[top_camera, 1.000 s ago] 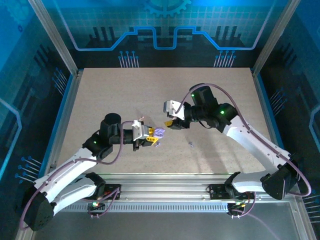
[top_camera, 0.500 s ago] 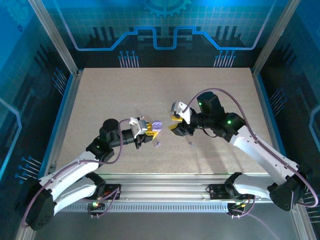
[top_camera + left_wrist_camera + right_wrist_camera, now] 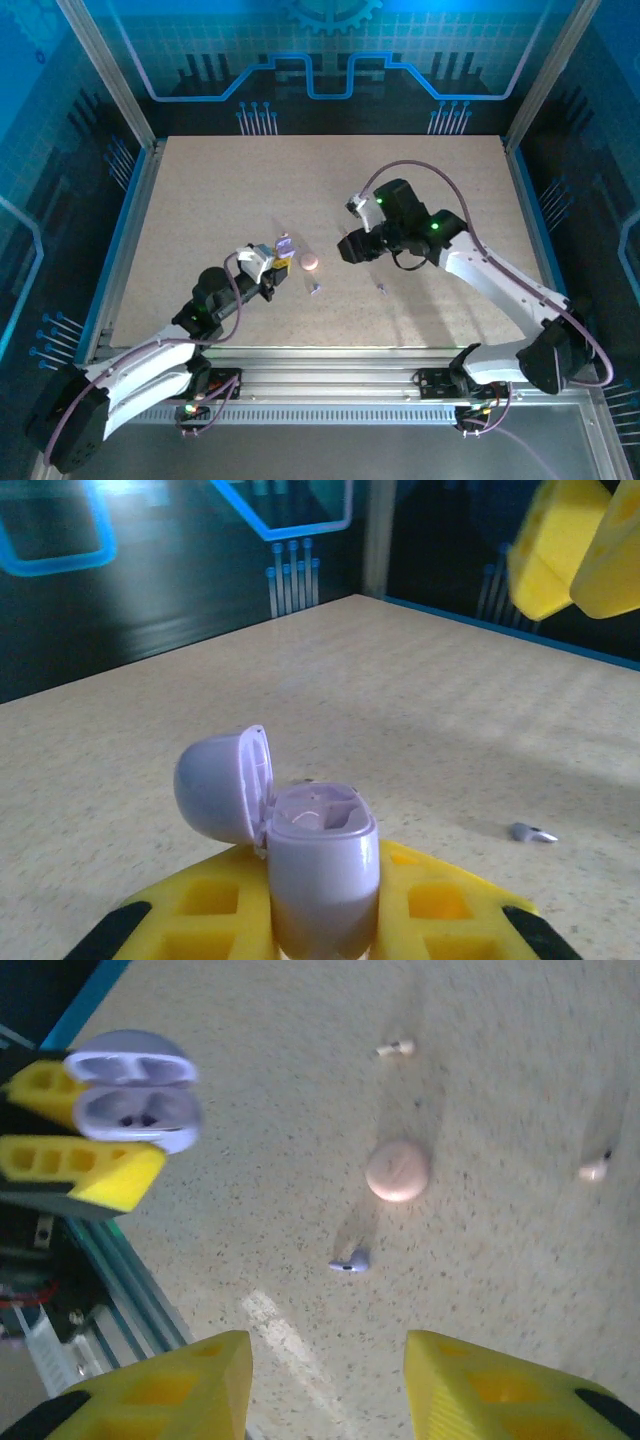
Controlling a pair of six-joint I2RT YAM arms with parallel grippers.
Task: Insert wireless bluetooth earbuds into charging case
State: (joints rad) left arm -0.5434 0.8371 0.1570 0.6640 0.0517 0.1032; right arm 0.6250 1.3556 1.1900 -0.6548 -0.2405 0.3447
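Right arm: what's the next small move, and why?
Probably lower the right gripper onto the lilac earbud lying just ahead of it, then close. Its jaws are open and empty. The left gripper holds the lilac case with its lid open and its wells apparently empty, so a matching earbud seems to be needed first.

Robot lab test cell: speckled beige worktop [image 3: 250, 190] boxed in by aluminium posts [image 3: 105, 70], blue circuit-print wall panels [image 3: 320, 60] on left, right, far sides; slotted metal mounting rail [image 3: 330, 385] along near edge.
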